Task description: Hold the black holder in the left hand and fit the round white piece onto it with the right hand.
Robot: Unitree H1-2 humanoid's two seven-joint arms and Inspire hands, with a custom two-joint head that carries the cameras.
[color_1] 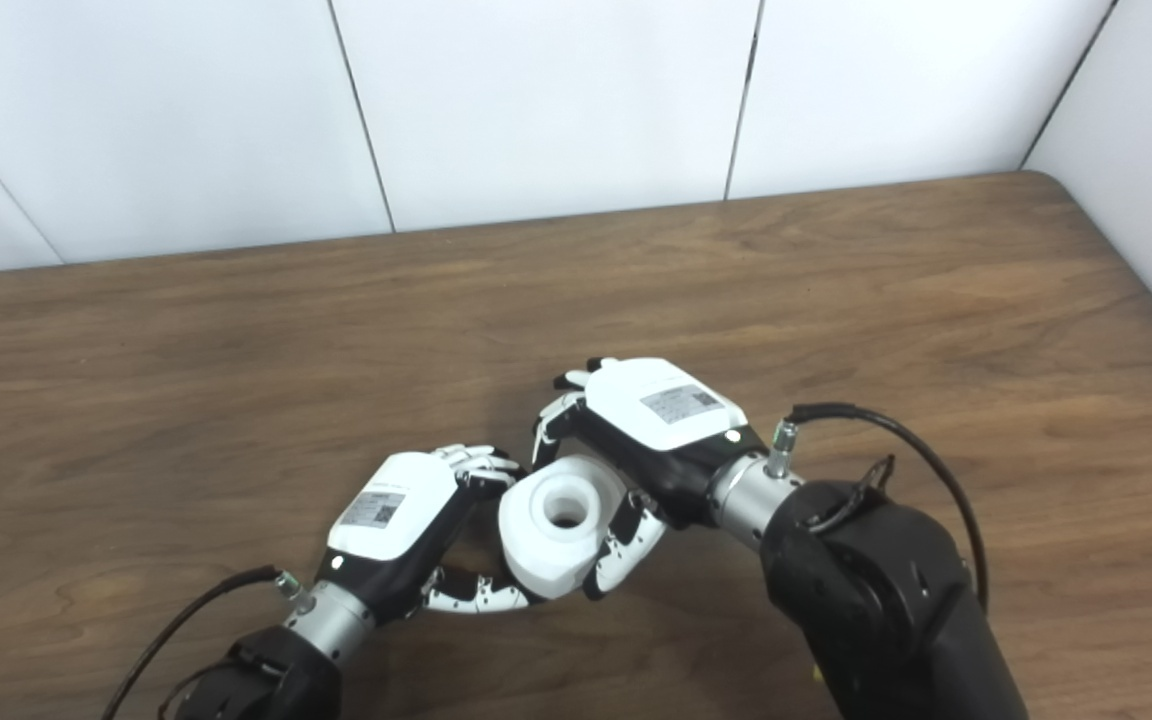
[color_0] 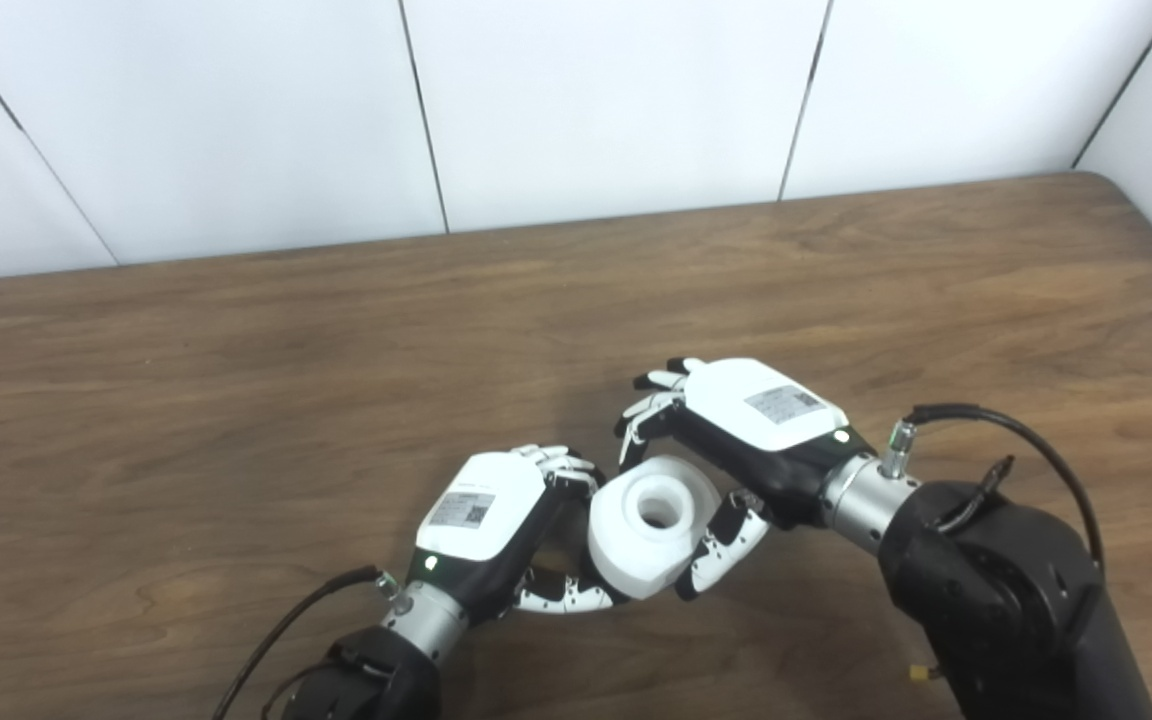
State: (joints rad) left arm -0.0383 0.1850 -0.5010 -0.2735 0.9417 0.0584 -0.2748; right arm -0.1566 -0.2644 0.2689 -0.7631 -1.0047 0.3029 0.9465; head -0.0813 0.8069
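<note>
The round white piece (color_0: 651, 525), a thick ring with a raised collar and a centre hole, is held just above the table between both hands. My right hand (color_0: 746, 420) is shut on it from the right, fingers over its far side and thumb on its near side. My left hand (color_0: 491, 520) is curled against its left side, with the thumb running under its lower edge. Only a dark sliver of the black holder (color_0: 568, 522) shows between the left palm and the white piece. The rest of it is hidden.
The brown wooden table (color_0: 336, 350) stretches out on all sides of the hands. White wall panels (color_0: 596, 110) rise behind its far edge, and another wall stands at the right corner. Black cables loop off both wrists.
</note>
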